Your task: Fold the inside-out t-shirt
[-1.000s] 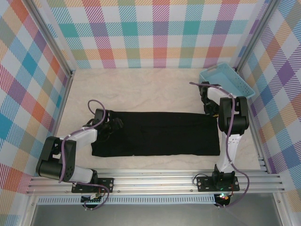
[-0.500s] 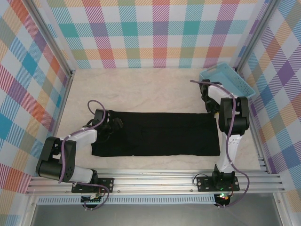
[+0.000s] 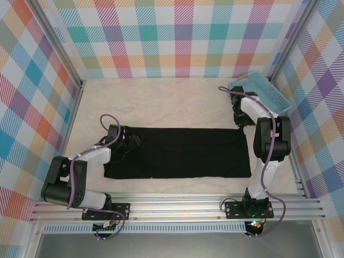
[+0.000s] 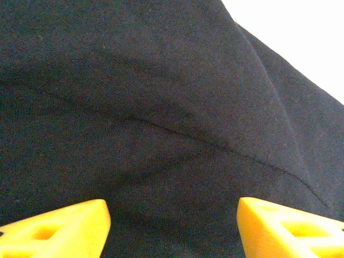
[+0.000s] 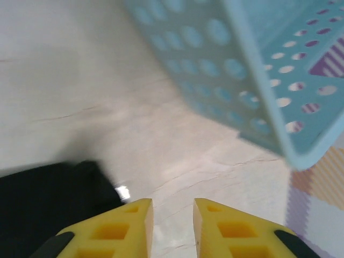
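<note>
Folding goes best from here if both ends are worked as a pair. The inside-out t-shirt (image 3: pixel 183 153) lies flat across the middle of the worktop (image 3: pixel 161 102) as a long black band running from 9 o'clock to 3 o'clock. I judge this to be a lengthwise fold laid down, with the crosswise fold yet to make.

The left end effector (image 3: pixel 128 144) sits over the band's 9 o'clock end. Its wrist view shows the yellow fingers (image 4: pixel 64 226) spread wide over the cloth, with nothing pinched. The right end effector (image 5: pixel 168 207) hovers just off the band's 1 o'clock corner, toward the teal basket (image 3: pixel 260 91) at 2 o'clock. Its fingers stand a narrow gap apart with bare worktop showing between them. It holds nothing, and the black corner lies just to its 8 o'clock side.

For the crosswise fold, the right side probably needs to move onto that corner and take every layer, not the top one alone, since a soft stack slides apart. Closing the left fingers on the 9 o'clock edge, or pressing it down as an anchor, should stop the band dragging. Lifting low and carrying the 3 o'clock end straight toward 9 o'clock keeps the long edges aligned. Staying clear of the basket's wall avoids a snag.
</note>
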Controlling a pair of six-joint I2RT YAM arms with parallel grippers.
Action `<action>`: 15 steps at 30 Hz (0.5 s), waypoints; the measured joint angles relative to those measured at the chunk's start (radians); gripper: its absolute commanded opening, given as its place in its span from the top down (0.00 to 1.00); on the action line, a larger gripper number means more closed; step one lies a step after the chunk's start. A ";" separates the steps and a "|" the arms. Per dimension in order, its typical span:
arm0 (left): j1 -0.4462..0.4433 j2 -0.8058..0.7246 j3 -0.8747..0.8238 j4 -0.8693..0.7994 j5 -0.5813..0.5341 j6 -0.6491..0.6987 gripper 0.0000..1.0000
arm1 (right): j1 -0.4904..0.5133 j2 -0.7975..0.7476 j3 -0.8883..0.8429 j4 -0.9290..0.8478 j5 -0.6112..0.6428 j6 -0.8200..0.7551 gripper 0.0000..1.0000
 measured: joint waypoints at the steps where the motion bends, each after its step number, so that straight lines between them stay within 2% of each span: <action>1: 0.000 0.000 0.000 0.000 0.000 0.000 0.34 | 0.015 -0.015 -0.003 0.004 -0.024 0.000 0.63; 4: 0.000 0.000 0.000 0.000 0.000 0.000 0.34 | 0.055 -0.026 -0.004 0.020 -0.078 0.006 0.59; 7: 0.000 0.000 0.000 0.000 0.000 0.000 0.34 | 0.057 0.006 -0.005 0.024 -0.094 0.006 0.61; 11: 0.000 0.000 0.000 0.000 0.000 0.000 0.34 | 0.027 0.067 -0.007 0.022 -0.093 0.015 0.76; 15: 0.000 0.000 0.000 0.000 0.000 0.000 0.34 | -0.006 0.089 -0.015 0.010 -0.068 0.023 0.86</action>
